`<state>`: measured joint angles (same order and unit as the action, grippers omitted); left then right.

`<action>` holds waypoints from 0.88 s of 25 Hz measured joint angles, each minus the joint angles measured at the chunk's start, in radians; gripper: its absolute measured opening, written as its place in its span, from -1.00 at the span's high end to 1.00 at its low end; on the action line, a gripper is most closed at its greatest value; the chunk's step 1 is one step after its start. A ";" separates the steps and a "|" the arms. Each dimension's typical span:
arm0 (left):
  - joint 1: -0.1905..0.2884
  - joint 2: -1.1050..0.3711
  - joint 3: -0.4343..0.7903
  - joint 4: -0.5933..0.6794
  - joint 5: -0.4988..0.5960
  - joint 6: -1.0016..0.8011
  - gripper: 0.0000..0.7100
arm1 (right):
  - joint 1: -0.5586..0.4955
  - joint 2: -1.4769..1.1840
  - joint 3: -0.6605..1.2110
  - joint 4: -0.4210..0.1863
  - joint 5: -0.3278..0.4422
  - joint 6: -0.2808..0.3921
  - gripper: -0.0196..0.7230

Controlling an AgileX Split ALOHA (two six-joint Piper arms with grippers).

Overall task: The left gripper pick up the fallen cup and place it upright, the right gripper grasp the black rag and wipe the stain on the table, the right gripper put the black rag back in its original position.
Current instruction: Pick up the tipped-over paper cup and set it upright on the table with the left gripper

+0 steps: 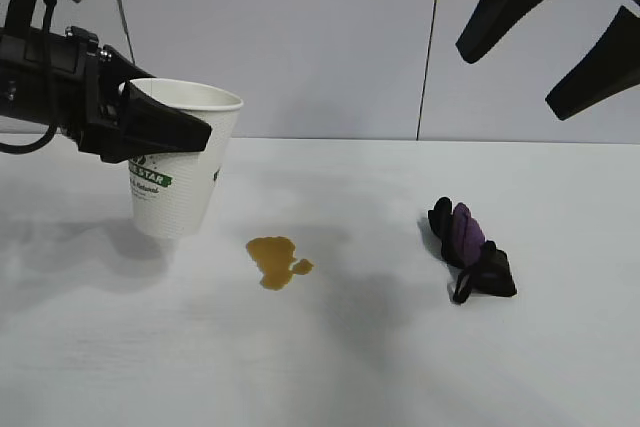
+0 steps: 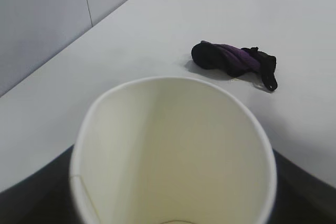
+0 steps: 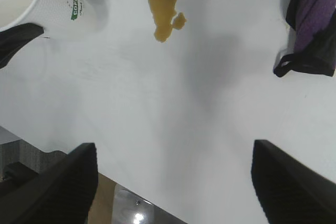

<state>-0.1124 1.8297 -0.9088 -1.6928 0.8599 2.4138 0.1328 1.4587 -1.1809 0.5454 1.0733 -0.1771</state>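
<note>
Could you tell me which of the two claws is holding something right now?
The left claw: it grips the white paper cup near its rim, upright. The right claw hangs open and empty, high above the black rag.

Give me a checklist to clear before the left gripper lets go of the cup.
1. Cup gripped by the left gripper: ok, fingers clamp its upper wall.
2. Cup upright: ok, mouth up, only slightly tilted.
3. Cup base seated on the table: not yet flat; cannot tell whether its edge touches.
4. Cup clear of the stain: ok, the stain lies beside it, apart.
5. Right gripper out of the way: ok, open, high above the black rag.
6. Cup empty: ok, as far as the left wrist view shows.
</note>
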 joint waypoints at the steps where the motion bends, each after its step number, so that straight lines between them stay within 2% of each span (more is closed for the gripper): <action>1: 0.001 0.007 0.000 0.000 0.001 0.010 -0.49 | 0.000 0.000 0.000 0.001 0.000 0.000 -0.56; 10: 0.009 0.112 -0.057 -0.002 0.004 0.037 -0.49 | 0.000 0.000 0.000 0.004 0.000 0.000 -0.56; 19: 0.112 0.150 -0.068 -0.003 0.000 0.059 -0.49 | 0.000 0.000 0.000 0.005 -0.007 0.001 -0.56; 22: 0.124 0.150 -0.068 -0.003 0.000 0.058 -0.49 | 0.000 0.000 0.000 0.005 -0.013 0.001 -0.56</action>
<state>0.0120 1.9800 -0.9766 -1.6959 0.8595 2.4714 0.1328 1.4587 -1.1809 0.5503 1.0602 -0.1760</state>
